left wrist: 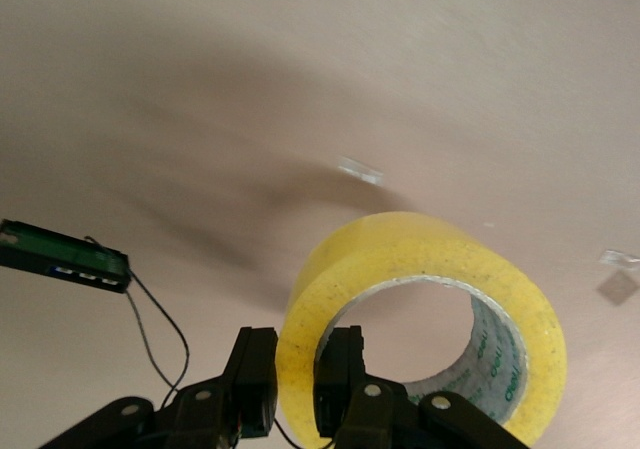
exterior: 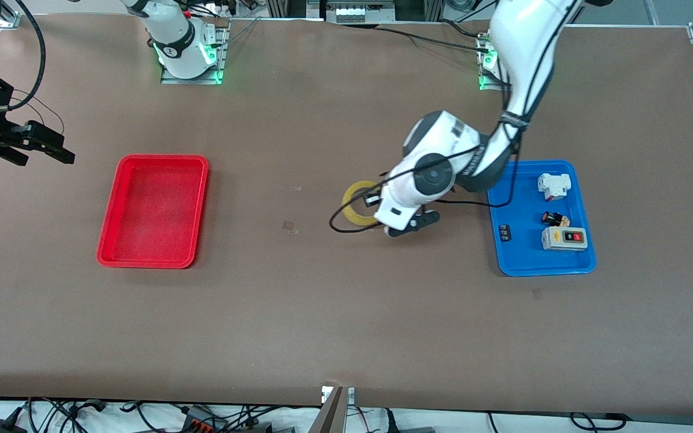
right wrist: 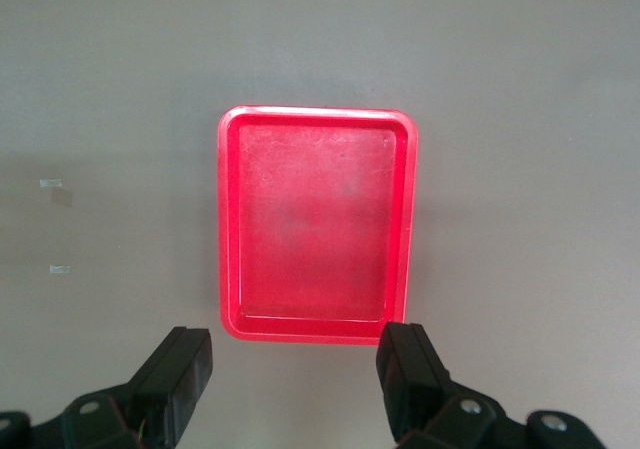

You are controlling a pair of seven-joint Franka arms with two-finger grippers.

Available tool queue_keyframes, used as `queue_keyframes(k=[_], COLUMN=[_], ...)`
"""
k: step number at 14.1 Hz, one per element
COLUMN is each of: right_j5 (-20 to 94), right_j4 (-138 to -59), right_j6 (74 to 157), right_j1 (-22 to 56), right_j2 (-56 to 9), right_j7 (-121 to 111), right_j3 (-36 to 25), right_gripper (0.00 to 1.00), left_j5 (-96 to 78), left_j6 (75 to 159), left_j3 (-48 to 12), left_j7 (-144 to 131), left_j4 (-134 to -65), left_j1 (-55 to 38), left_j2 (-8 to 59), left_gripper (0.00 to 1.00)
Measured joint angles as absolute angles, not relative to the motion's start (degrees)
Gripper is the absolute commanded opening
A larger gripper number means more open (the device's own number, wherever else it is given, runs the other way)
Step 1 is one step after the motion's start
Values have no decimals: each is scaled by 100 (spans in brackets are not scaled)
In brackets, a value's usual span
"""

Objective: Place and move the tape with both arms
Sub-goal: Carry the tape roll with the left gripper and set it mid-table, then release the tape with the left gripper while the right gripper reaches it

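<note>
The tape (exterior: 360, 203) is sitting at centre frame of the front view, half hidden by the left arm (exterior: 443, 165). The left wrist view is showing what that view hides: the left hand (left wrist: 295, 384) is clamping the roll's wall, 1 finger (left wrist: 340, 379) inside the core. The right hand (exterior: 33, 144) is waiting at the upper left edge, fingers apart, over the tabletop (exterior: 322, 313) beside the red tray (exterior: 154, 210).

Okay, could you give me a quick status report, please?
Left gripper shut on the tape, one finger through its core, mid-table. Right gripper open, waiting above the red tray. Nothing in the way.
</note>
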State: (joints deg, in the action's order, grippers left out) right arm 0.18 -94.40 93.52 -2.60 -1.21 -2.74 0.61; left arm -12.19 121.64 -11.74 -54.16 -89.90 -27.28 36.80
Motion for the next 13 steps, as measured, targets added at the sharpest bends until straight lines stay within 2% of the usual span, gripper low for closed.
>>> queue_keyframes(k=[1,2,3,4,9,13], right_j5=[18,18,18,18,20,21], right_j4=[-9440,-9440,-9440,-9440,-9443,-9453], right_j6=[9354,9354,9353,9350,9345,9330], right_j1=[-262,-267,-271,-278,-267,-74], right_j2=[-121,-121,-121,-123,-196,-243], right_j7=[-266,-262,-261,-261,-261,-269], right_j3=[61,57,48,35,51,80], right_gripper=[99,99,99,99,100,100], left_j5=[-1220,-1220,-1220,-1220,-1220,-1218], left_j6=[12459,12725,12936,13071,13075,11816], left_j3=[-1177,-1176,-1175,-1173,-1111,-1031], left_j7=[-5696,-5965,-6166,-6272,-6295,-6305], left_j4=[-8979,-8973,-8967,-8955,-8772,-8603], left_j1=[-2964,-3196,-3379,-3491,-3403,-3010], left_j2=[3826,3974,4103,4200,4222,3510], left_gripper=[11,22,56,100,100,100])
